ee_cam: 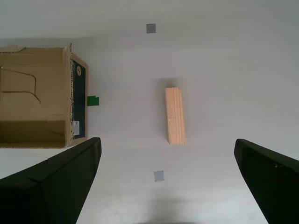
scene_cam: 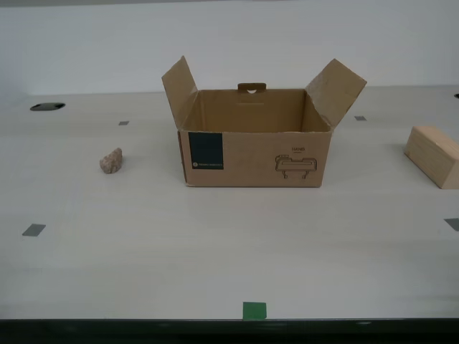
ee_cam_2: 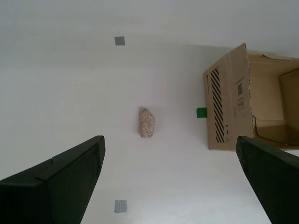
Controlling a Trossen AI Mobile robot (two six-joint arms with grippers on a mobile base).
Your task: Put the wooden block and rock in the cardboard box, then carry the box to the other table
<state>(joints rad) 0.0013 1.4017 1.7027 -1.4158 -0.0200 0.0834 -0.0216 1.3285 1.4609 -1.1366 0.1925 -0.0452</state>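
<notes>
- A smooth off-white table (scene_cam: 215, 251) fills the exterior view.
- Small grey tape squares (scene_cam: 33, 230) lie scattered across it.
- A green tape square (scene_cam: 254, 310) sits at its near edge.
- A dark oval opening (scene_cam: 47, 107) lies far back on the exterior view's left.
- A plain white wall (scene_cam: 229, 36) stands behind.

Both grippers up high, jaws wide open, nothing in them

My first gripper (ee_cam: 167, 179) hangs well above the tabletop looking straight down, its two dark fingers (ee_cam: 51, 186) spread far apart with only bare surface between them. My second gripper (ee_cam_2: 169, 179) is in the same pose: high up, pointing down, fingers (ee_cam_2: 53, 184) splayed wide and touching nothing. Neither arm shows in the exterior view.
</notes>
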